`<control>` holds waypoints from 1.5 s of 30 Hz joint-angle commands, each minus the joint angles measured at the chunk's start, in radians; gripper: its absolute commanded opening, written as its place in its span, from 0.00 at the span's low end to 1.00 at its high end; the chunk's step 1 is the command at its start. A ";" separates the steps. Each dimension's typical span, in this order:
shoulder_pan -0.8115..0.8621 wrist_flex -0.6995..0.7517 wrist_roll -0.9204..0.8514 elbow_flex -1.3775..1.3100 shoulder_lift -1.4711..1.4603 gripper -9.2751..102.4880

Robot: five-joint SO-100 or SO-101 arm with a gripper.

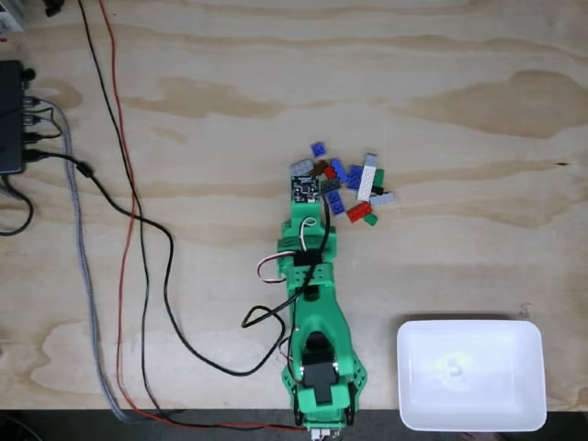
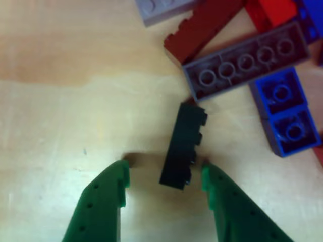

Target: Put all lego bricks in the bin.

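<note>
A pile of lego bricks [image 1: 349,184] in blue, grey, brown, red, green and white lies at the table's middle in the fixed view. One blue brick [image 1: 318,148] sits slightly apart at the pile's far left. The green arm reaches from the near edge, its gripper [image 1: 308,184] at the pile's left side, under the wrist board. In the other view the gripper [image 2: 164,171] is open over the wood, with a small black brick [image 2: 184,143] standing between its fingertips, nearer the right one. Beyond it lie a long grey brick [image 2: 247,63], a brown brick [image 2: 202,25] and a blue brick [image 2: 282,111]. The white bin [image 1: 478,404] sits at the near right.
Black, red and grey braided cables [image 1: 129,230] run down the left of the table to the arm's base. A black box [image 1: 9,115] sits at the left edge. Bare plywood lies between the pile and the bin.
</note>
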 commanded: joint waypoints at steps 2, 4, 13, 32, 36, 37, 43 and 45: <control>0.029 -0.018 -0.009 -0.066 -0.086 0.19; 0.046 -0.029 -0.028 -0.063 -0.089 0.10; 0.025 0.333 0.173 -0.192 0.365 0.08; 1.186 0.746 -0.198 -0.316 0.566 0.08; 1.391 0.749 -0.336 -0.291 0.675 0.08; 1.439 0.739 -0.367 -0.272 0.699 0.08; 1.658 0.597 -0.548 -0.071 0.775 0.08; 1.683 0.515 -0.560 0.003 0.788 0.08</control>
